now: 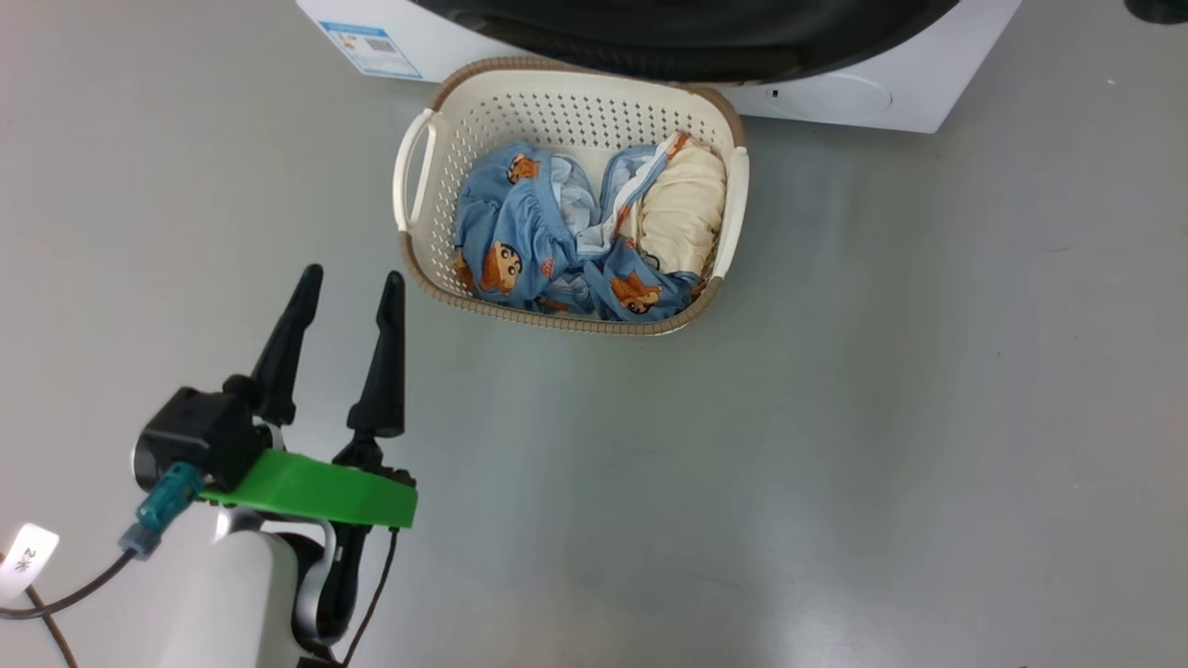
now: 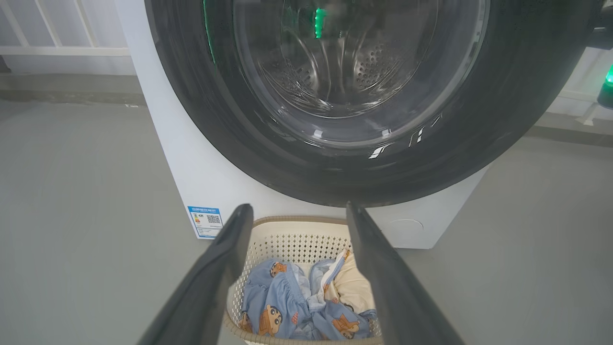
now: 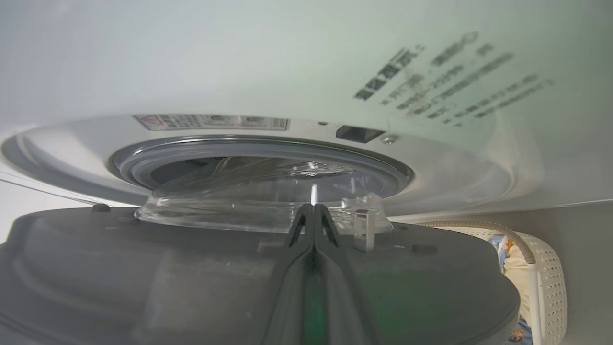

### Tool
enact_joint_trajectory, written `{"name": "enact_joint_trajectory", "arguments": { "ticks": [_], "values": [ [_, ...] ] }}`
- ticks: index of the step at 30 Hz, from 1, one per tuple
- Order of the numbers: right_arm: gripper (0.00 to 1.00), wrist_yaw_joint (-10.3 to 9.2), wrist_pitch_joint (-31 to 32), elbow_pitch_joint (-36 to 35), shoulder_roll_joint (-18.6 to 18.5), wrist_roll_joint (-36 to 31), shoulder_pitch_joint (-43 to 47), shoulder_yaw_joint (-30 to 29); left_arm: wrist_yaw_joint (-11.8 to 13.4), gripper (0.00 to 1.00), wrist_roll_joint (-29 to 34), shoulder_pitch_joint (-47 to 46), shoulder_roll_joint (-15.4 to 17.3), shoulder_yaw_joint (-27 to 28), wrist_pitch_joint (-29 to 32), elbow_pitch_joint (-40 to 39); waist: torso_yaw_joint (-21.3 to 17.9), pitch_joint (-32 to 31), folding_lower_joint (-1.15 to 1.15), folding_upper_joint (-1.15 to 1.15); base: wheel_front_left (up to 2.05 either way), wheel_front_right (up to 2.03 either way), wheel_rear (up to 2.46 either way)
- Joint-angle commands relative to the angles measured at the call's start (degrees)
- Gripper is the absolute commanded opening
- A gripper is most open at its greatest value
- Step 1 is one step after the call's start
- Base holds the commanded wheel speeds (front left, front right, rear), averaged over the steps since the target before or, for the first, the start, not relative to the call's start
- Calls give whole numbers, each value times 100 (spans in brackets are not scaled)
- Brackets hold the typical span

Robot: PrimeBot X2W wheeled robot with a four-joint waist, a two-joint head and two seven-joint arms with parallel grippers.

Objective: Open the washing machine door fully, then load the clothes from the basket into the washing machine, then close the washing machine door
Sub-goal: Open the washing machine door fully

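Note:
The washing machine (image 1: 928, 83) stands at the top of the head view, its black door (image 1: 687, 37) over the cream basket (image 1: 557, 111). Blue printed clothes (image 1: 520, 241) and a cream garment (image 1: 682, 209) lie in the basket. My left gripper (image 1: 353, 275) hovers open and holds nothing, left of the basket and nearer to me. In the left wrist view its fingers frame the basket (image 2: 297, 244) below the door (image 2: 479, 120). My right gripper (image 3: 313, 208) is shut, lying on the inner face of the door (image 3: 119, 268), which stands ajar from the grey-ringed opening (image 3: 143, 163).
Grey floor (image 1: 835, 417) spreads around the basket on three sides. A blue label (image 1: 371, 46) and a round white cap (image 1: 831, 93) mark the machine's lower front. A white railing (image 2: 48, 48) runs along the wall left of the machine.

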Motion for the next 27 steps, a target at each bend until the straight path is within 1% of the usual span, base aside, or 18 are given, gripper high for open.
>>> {"name": "enact_joint_trajectory", "arguments": {
  "ticks": [1,5,10,21,27],
  "values": [
    [0,10,260,-64,460,-56,91,52,45,100,8,32,152,222,-36,-166,-23,-27,0,0,0,0,0],
    [0,10,709,-106,534,-48,196,139,51,100,27,112,152,254,-36,-213,-66,-119,0,0,0,0,0],
    [0,10,1212,-462,624,62,544,241,42,100,71,248,152,307,-36,-251,-104,-286,0,0,0,0,0],
    [0,10,2170,-1696,905,356,1795,412,0,100,226,493,152,443,-36,-286,-198,-673,0,0,0,0,0],
    [0,10,2642,-2325,993,506,2421,503,-15,100,259,571,152,452,-36,-280,-210,-828,0,0,0,0,0]
  ]
}}
